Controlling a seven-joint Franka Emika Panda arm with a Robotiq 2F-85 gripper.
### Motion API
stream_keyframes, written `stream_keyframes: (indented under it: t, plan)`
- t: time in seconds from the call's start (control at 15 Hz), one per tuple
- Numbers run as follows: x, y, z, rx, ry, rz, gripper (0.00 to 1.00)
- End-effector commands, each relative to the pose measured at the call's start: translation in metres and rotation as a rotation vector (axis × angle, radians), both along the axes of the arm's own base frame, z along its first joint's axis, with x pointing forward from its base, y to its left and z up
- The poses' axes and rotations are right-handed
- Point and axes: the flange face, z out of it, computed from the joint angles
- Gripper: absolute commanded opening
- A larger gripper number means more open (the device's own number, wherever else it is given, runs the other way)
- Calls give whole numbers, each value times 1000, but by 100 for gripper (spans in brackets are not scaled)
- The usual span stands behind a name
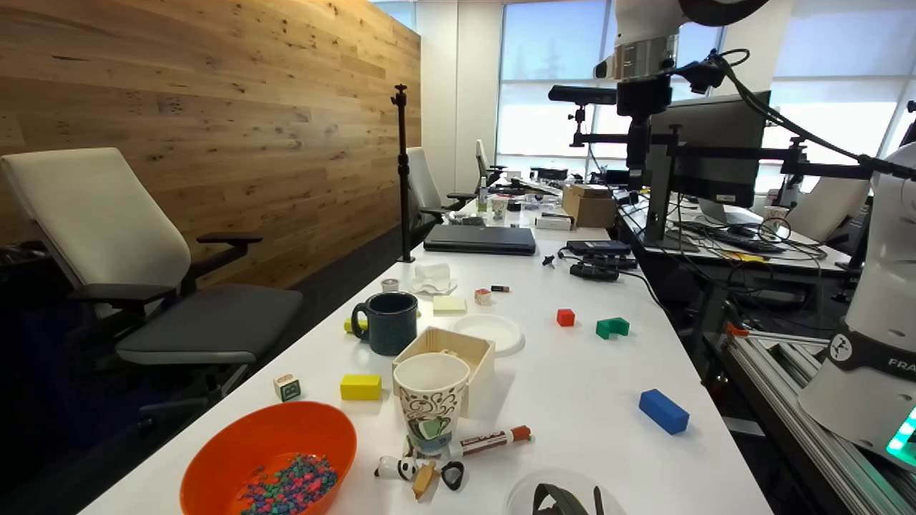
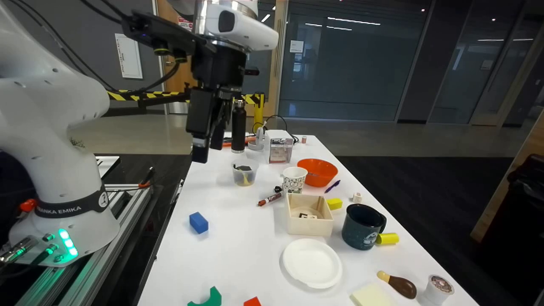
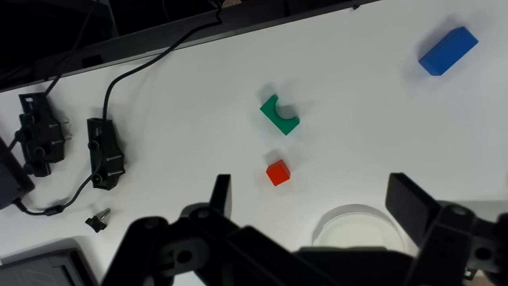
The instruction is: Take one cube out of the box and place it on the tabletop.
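Observation:
The box is a pale, open wooden box (image 2: 309, 226) on the white tabletop (image 2: 242, 250); it shows in both exterior views (image 1: 481, 368). Inside it lie small light cubes with dark markings (image 2: 307, 216); how many I cannot tell. In an exterior view a patterned paper cup partly hides the box. My gripper (image 3: 309, 184) is open and empty, high above the tabletop. In the wrist view a white plate (image 3: 359, 232) and a red cube (image 3: 278, 173) show below and between the fingers. The gripper also shows in both exterior views (image 2: 208, 148) (image 1: 635, 168), apart from the box.
Around the box stand the paper cup (image 1: 431, 400), a dark mug (image 2: 361, 227), a yellow block (image 1: 361, 387), a marker (image 1: 494, 440) and an orange bowl (image 1: 286, 429). A blue block (image 3: 448, 51) and a green arch (image 3: 279, 115) lie toward the robot's side.

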Motion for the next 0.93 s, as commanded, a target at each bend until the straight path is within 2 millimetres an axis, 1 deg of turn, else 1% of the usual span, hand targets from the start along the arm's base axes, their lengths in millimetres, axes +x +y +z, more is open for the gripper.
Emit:
stream_keyframes:
  t: [0.0, 0.27, 0.33, 0.53, 0.87]
  plan:
    - [0, 0, 0, 0, 1, 0, 100]
    - [0, 0, 0, 0, 1, 0, 100]
    - [2, 2, 4, -3, -17, 17, 100]
    - [12, 13, 17, -21, -75, 139, 100]
    - [30, 34, 32, -30, -144, 388, 100]
